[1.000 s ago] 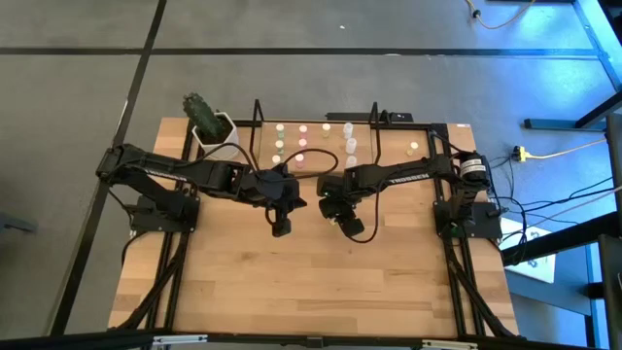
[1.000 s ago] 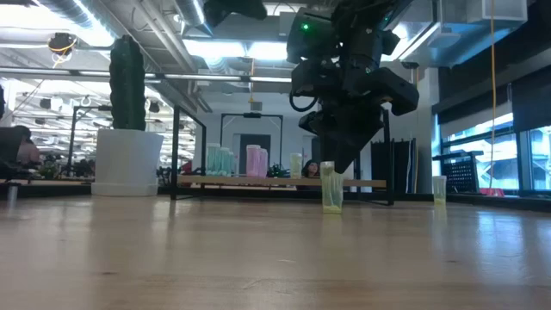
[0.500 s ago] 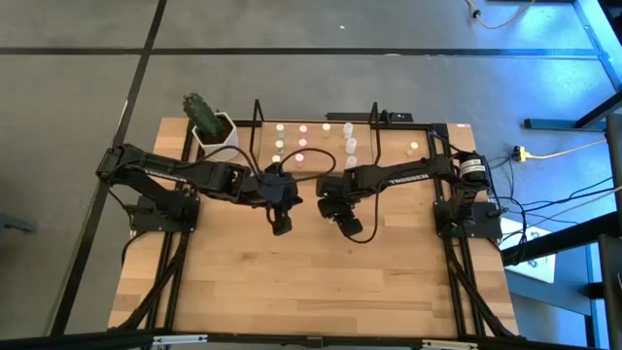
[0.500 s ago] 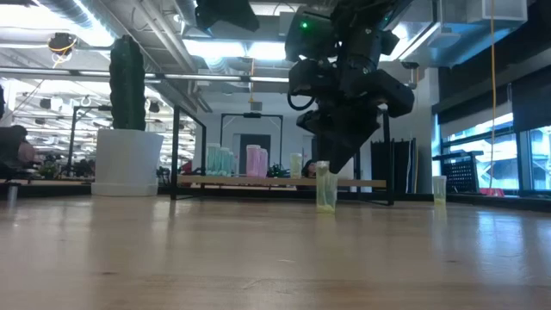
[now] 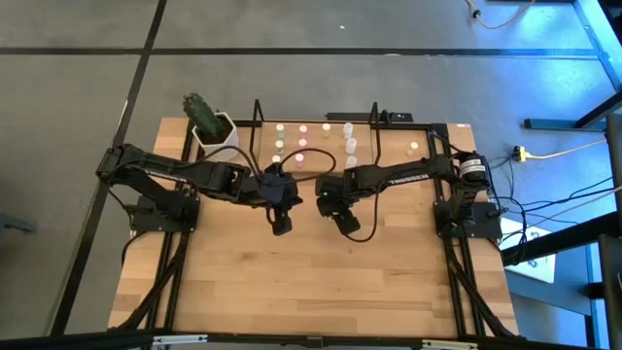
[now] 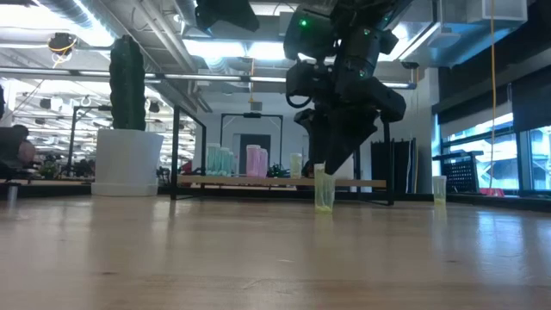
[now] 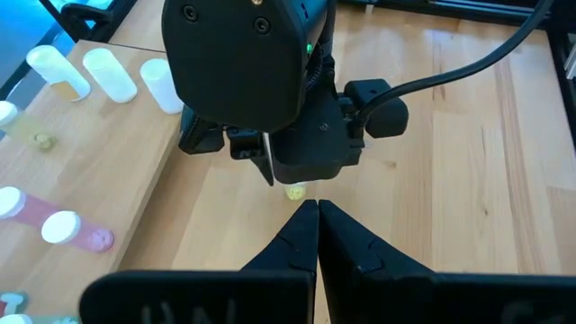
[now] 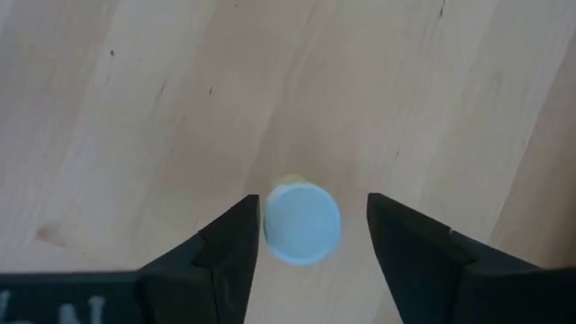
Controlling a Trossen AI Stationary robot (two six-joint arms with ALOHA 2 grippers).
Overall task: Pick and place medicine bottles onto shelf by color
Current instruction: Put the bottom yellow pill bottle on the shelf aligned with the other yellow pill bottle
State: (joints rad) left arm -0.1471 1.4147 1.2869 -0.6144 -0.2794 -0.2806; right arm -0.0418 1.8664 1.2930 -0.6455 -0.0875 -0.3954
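Medicine bottle (image 8: 302, 223): stands upright on the table (image 5: 292, 292), in front of the shelf (image 5: 316, 146), directly beneath the right gripper (image 8: 306, 225).
Right gripper: points straight down; fingers parted, one on each side of the bottle, a gap visible on both sides, nothing held.
Handling: the bottle is judged light, rigid, smooth-walled and easily tipped; a centred grip across the cylindrical body below the cap looks safest.
Colour: the low view shows a yellow-green tint (image 6: 324, 191).
Left gripper (image 7: 317, 214): fingers closed and empty, just beside the right gripper, pointed toward it.
Shelf contents: further bottles (image 5: 302, 143) stand in rows.
Cactus pot (image 5: 212, 124): beside the shelf's end.
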